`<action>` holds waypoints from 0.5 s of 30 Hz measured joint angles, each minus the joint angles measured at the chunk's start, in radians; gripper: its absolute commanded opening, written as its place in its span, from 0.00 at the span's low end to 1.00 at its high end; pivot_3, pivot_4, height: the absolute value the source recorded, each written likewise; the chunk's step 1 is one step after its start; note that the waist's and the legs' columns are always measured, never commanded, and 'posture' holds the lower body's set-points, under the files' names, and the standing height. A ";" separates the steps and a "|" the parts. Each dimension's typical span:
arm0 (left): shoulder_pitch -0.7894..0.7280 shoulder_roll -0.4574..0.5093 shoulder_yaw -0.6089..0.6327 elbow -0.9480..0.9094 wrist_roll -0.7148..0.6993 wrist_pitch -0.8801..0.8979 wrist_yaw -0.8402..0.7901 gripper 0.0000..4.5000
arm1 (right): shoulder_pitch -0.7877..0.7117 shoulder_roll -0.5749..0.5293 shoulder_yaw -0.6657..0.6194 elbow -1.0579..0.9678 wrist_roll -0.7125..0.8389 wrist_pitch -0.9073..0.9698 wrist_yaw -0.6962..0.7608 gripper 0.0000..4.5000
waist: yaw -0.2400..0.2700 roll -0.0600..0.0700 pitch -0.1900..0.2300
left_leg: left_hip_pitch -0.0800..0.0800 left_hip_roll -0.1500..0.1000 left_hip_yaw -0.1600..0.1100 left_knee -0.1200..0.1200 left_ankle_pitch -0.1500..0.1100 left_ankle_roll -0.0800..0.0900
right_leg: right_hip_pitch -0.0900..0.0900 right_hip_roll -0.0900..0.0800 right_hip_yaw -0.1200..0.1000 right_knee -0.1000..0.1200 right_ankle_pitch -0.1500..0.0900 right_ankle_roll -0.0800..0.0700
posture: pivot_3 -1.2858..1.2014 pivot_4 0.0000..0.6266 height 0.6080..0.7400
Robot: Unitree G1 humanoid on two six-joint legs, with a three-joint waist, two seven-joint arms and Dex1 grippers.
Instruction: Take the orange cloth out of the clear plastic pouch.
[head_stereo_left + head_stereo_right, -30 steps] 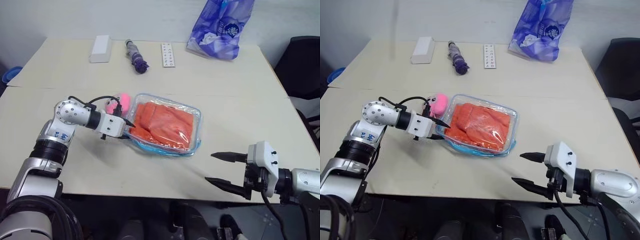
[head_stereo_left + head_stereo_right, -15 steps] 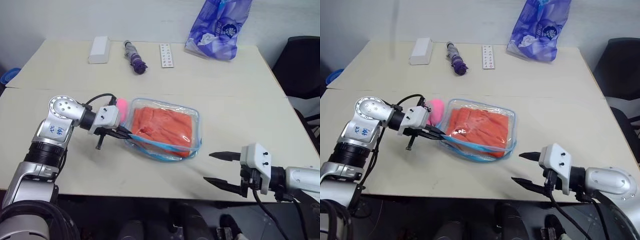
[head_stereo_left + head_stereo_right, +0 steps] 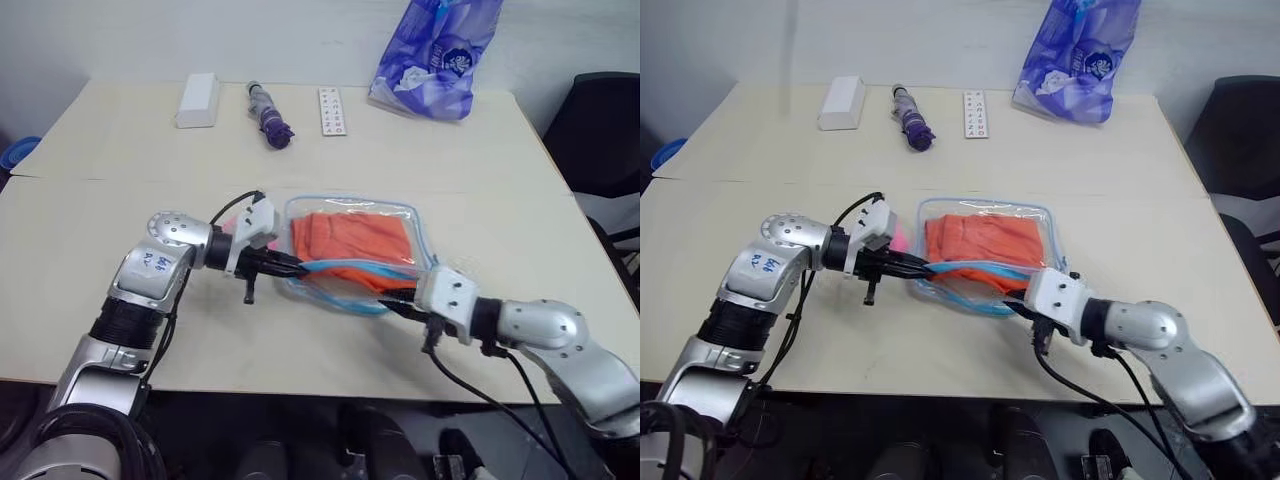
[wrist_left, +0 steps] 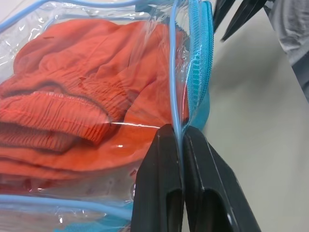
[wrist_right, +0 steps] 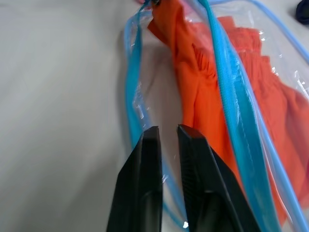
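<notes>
Two beige tables pushed together carry everything here. At their far edge sits a blue-purple bag (image 3: 440, 55), with a remote (image 3: 335, 110), a folded purple umbrella (image 3: 270, 115) and a white box (image 3: 198, 98) in a row to the left of it. In the middle of the tables is the clear pouch (image 3: 355, 255) with its blue edging, and the orange cloth (image 3: 355, 238) lies folded inside it. A pink toy (image 3: 898, 238) is partly hidden just beside the pouch, behind the left arm. The left end effector (image 4: 182, 145) is pinched tight on the blue rim of the pouch. The right end effector (image 5: 166, 133) is at the near side of the pouch; its fingers (image 5: 145, 159) stand narrow with a small gap, and clear plastic seems to lie between them, but I cannot tell if it is gripped.
</notes>
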 measured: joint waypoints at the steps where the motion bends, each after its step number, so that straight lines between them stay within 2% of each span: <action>1: 0.000 -0.002 0.000 -0.001 0.000 0.003 0.005 0.00 | -0.012 0.011 0.012 0.010 -0.020 0.001 -0.015 0.30 | 0.000 0.000 0.000 | 0.000 0.000 0.000 0.001 0.000 0.000 | -0.001 0.000 -0.001 0.000 0.000 0.000 | 0.52 0.24 1.00; 5: -0.001 -0.010 0.000 -0.002 0.000 0.006 0.015 0.00 | -0.044 0.061 0.039 0.049 -0.109 0.005 -0.083 0.59 | 0.000 0.000 0.000 | 0.000 0.001 0.001 0.002 0.000 0.000 | -0.001 -0.001 -0.002 0.000 0.000 0.000 | 0.52 0.24 1.00; 15: -0.016 -0.046 0.000 -0.002 -0.001 0.027 0.036 0.00 | -0.085 0.130 0.106 0.110 -0.210 0.030 -0.118 0.59 | -0.001 0.000 0.000 | -0.001 0.001 0.001 0.002 0.000 0.000 | -0.001 -0.001 -0.002 0.000 0.000 0.000 | 0.52 0.24 1.00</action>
